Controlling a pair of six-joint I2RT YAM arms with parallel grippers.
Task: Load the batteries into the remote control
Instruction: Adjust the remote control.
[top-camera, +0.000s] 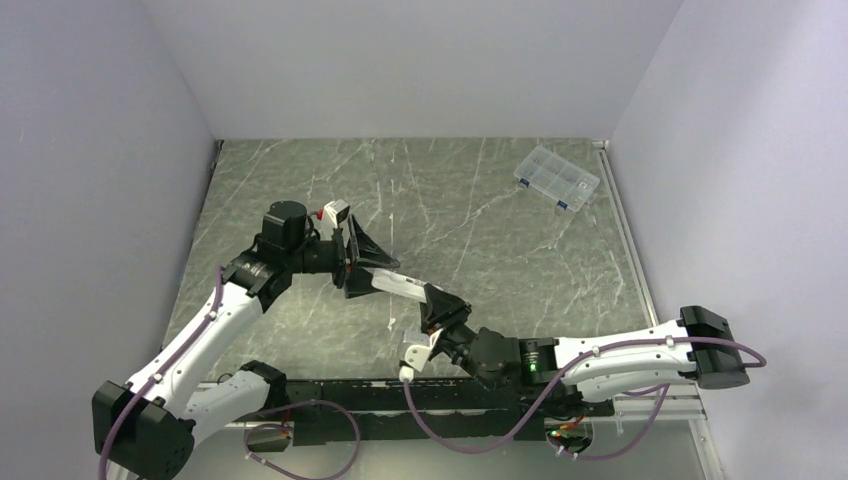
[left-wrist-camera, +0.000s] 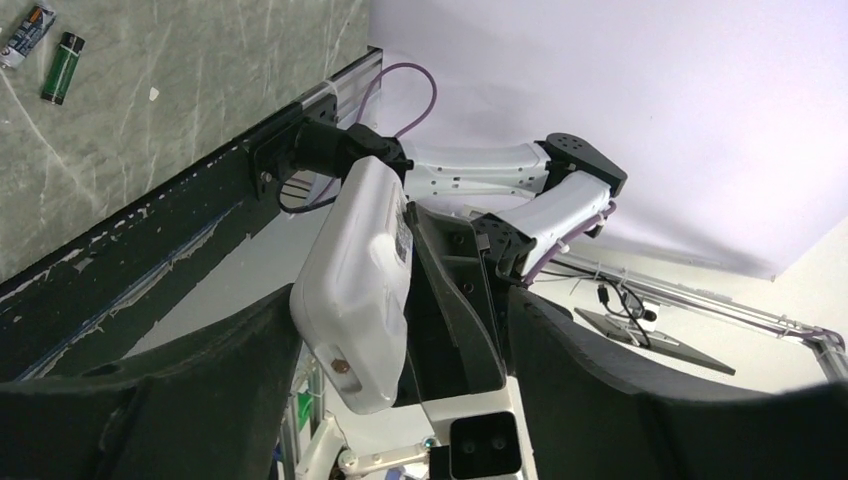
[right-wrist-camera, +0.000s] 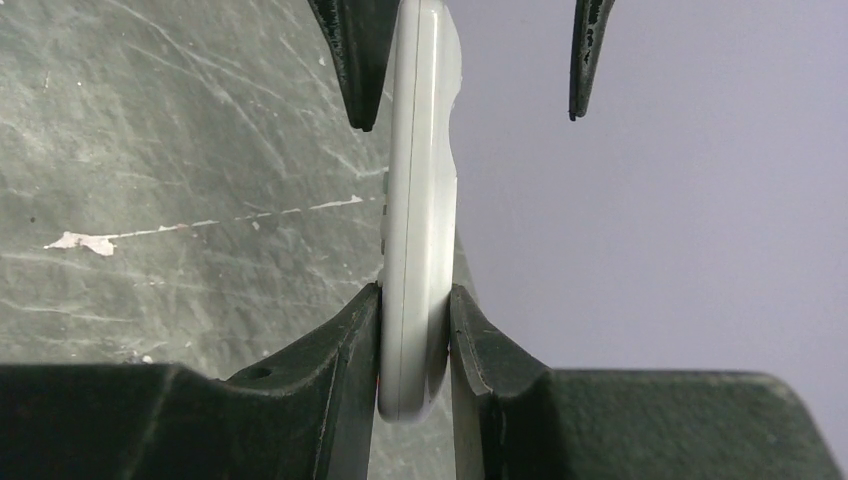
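Surface: grey-green marbled table (top-camera: 520, 260), pale walls (top-camera: 420, 60) on three sides.
Right pincer (right-wrist-camera: 415, 300): jaws narrowed onto one end of the remote control (right-wrist-camera: 415, 190), pads pressed on both broad faces. Firm hold, with the remote clear of the table.
Left pincer (right-wrist-camera: 468, 118): jaws wide, straddling the remote's opposite end. One finger is against or just beside a face, the other is apart. No hold.
Remote control: spans the gap between the two pincers, seen edge-on from the right pincer.
Battery bay: cover on or off cannot be told.
Batteries (left-wrist-camera: 62, 68): both lie on the table near each other, below and well apart from the left pincer. Neither is touched.
Clear compartmented box (top-camera: 557, 178): far beyond both pincers, near the table's far right corner.
Risk 1: uneven contact. The nearer left finger would push first and twist the remote in the right pincer's end hold.
Risk 2: slip or drop, if the right pincer lets go before both left pads are seated.
Risk 3: both pincers are committed to the remote, leaving none free for the batteries. One must yield.
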